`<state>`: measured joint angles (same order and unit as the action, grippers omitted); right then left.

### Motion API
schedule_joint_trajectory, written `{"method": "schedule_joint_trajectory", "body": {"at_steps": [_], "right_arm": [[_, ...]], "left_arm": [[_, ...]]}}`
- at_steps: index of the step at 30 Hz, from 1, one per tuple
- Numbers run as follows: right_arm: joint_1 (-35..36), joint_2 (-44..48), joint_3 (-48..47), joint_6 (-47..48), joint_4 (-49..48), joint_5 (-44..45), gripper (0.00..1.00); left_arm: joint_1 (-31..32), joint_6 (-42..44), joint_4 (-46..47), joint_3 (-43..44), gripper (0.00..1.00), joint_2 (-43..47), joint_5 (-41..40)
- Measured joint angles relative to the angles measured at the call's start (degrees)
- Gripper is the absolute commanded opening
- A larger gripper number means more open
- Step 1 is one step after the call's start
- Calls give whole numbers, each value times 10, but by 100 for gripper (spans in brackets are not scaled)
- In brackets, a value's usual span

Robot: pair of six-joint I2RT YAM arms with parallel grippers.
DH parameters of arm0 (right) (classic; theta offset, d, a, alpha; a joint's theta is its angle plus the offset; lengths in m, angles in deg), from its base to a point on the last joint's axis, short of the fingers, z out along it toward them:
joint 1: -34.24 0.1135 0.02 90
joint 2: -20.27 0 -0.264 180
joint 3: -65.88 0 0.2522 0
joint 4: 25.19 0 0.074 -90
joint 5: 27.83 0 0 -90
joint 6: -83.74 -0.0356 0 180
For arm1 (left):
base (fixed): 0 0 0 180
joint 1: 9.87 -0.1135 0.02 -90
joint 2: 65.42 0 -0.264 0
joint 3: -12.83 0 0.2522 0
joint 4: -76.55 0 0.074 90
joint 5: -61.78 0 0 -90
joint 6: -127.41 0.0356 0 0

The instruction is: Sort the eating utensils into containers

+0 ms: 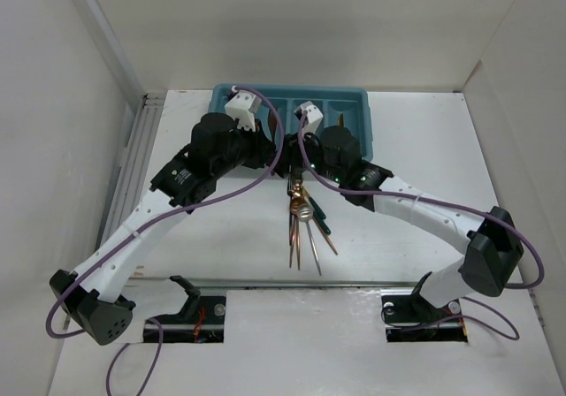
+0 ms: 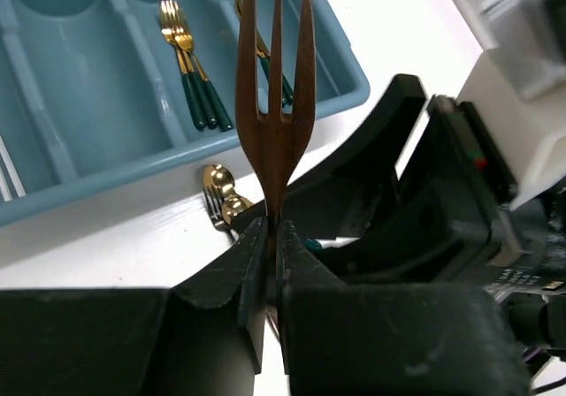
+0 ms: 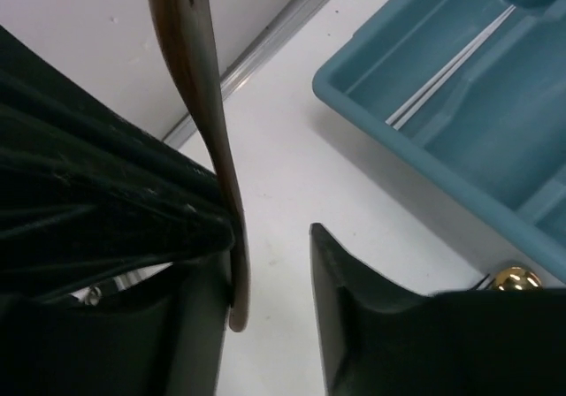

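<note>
White table [image 1: 424, 175]: loose utensils [image 1: 305, 228] just before half-hidden teal tray [image 1: 358, 95].

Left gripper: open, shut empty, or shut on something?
Shut on the brown fork. The left wrist view shows the left gripper pinched tight against the fork's stem, with no gap between its jaws and the tines standing above them.

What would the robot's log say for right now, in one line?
left gripper: shut on brown fork, tines up | right gripper: open around the fork's handle end | teal tray: gold forks in one compartment
</note>
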<state>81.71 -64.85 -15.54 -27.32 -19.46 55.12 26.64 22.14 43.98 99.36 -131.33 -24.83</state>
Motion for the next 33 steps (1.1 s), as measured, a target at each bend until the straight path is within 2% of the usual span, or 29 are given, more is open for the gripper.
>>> {"method": "schedule_joint_trajectory", "body": {"at_steps": [2, 3, 4, 5, 7, 8, 9, 10, 14, 21, 26, 29, 30, 33], "right_arm": [[0, 0, -6, 0, 0, 0, 27], [0, 0, -9, 1, 0, 1, 9], [0, 0, -10, 1, -1, 3, 2], [2, 0, -10, 1, -1, 7, 0], [2, 0, -10, 0, 6, 22, 0], [2, 0, -9, 0, 13, 32, 0], [3, 0, -9, 0, 19, 48, 0], [2, -1, -9, -1, 25, 66, 0], [-25, -36, -45, -1, 54, 119, 0], [-137, -272, -322, 14, 185, 179, 0], [-179, -400, -428, 21, 257, 197, 0], [-183, -440, -444, 25, 288, 199, 13], [-182, -447, -444, 30, 303, 198, 29], [-181, -447, -444, 35, 320, 195, 49]], "left_arm": [[0, -7, -2, -1, 0, 0, 0], [-2, -10, -1, -2, 0, 0, -1], [-3, -13, -1, -3, 0, 0, -1], [-3, -15, -2, -4, 13, 0, -1], [-4, -15, 0, -4, 54, -3, -9], [-6, -12, 1, -3, 69, -8, -16], [-11, -15, 0, 2, 88, -14, -27], [-15, -19, -4, 10, 100, -24, -40], [-23, -26, -30, 21, 100, -53, -71], [-57, -40, -76, -13, 100, -52, -105], [-96, -45, -92, -39, 100, -46, -105], [-112, -47, -93, -44, 100, -38, -103], [-116, -48, -94, -47, 100, -33, -101], [-123, -48, -94, -55, 100, -22, -95]]}}
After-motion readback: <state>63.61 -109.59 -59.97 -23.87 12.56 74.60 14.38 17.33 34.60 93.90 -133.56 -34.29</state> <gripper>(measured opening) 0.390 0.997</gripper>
